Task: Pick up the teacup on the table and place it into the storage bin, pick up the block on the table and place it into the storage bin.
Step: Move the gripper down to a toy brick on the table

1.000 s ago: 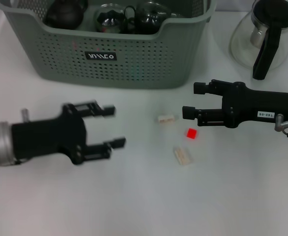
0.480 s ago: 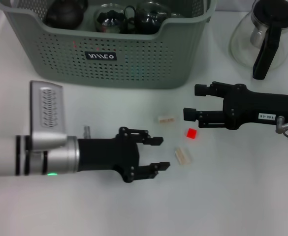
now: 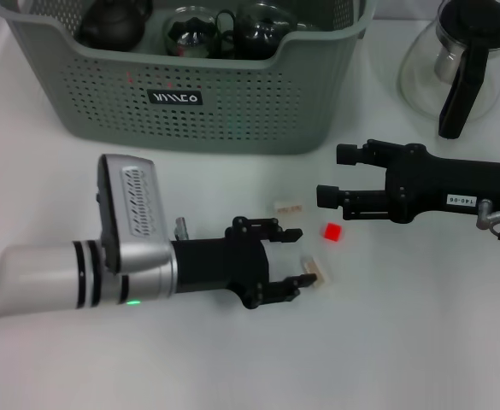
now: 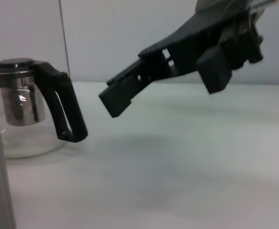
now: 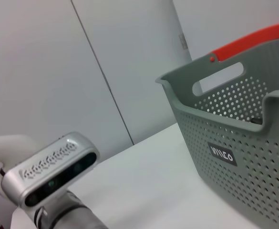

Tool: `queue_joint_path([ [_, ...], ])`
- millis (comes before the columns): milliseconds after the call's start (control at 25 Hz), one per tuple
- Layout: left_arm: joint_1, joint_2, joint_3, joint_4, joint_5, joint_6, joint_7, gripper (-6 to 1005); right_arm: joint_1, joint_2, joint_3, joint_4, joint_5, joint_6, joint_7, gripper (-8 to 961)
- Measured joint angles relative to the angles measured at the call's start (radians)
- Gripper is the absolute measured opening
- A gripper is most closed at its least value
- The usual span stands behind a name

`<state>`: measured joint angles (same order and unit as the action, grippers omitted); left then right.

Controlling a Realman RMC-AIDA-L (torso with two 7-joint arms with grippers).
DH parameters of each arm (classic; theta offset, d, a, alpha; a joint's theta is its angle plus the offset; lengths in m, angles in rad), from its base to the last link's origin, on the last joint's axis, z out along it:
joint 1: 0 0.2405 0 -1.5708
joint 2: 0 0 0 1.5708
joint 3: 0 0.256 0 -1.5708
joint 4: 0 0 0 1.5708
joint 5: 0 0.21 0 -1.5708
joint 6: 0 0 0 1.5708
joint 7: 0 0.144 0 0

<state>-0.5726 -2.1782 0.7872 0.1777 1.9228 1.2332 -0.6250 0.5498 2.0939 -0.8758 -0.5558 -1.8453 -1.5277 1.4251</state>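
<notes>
The left gripper (image 3: 294, 256), black with two toothed fingers on a silver-and-white arm, lies low over the white table (image 3: 232, 359) at centre, pointing right with its fingers spread apart; the near fingertip sits just beside, perhaps touching, a pale cream rectangular block (image 3: 317, 272) whose long axis runs from far-left to near-right, and its left end is partly hidden behind that fingertip, so I cannot tell whether there is contact. A second pale cream block (image 3: 288, 207) lies just beyond the far fingertip, its long axis running left to right. A small bright red cube (image 3: 332, 231) rests to the right of the gripper, between the two cream blocks and apart from both. Further right, the right gripper (image 3: 326, 175), black with a white label on its body, hovers pointing left, fingers parted and holding nothing; the left wrist view shows it (image 4: 172, 71) above the bare table. On the far side stands the large grey-green perforated plastic storage bin (image 3: 232, 102) with a small black label; dark rounded teaware (image 3: 194, 30) sits inside, cut off by the frame edge and hard to make out piece by piece. At far right stands a glass teapot with a black handle (image 3: 463, 73), partly cut off.
</notes>
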Motion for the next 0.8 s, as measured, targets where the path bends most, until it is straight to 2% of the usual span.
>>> queue_joint_path([
  [320,-0.029,0.0,0.001,-0.066,-0.018,-0.017,0.048,641,0.001,0.0,0.0,0.0,0.0,0.0,0.0,946],
  [800,-0.047,0.0,0.0,-0.108,-0.041,-0.037,0.047,633,-0.005,0.0,0.0,0.001,-0.002,-0.001,0.0,946],
])
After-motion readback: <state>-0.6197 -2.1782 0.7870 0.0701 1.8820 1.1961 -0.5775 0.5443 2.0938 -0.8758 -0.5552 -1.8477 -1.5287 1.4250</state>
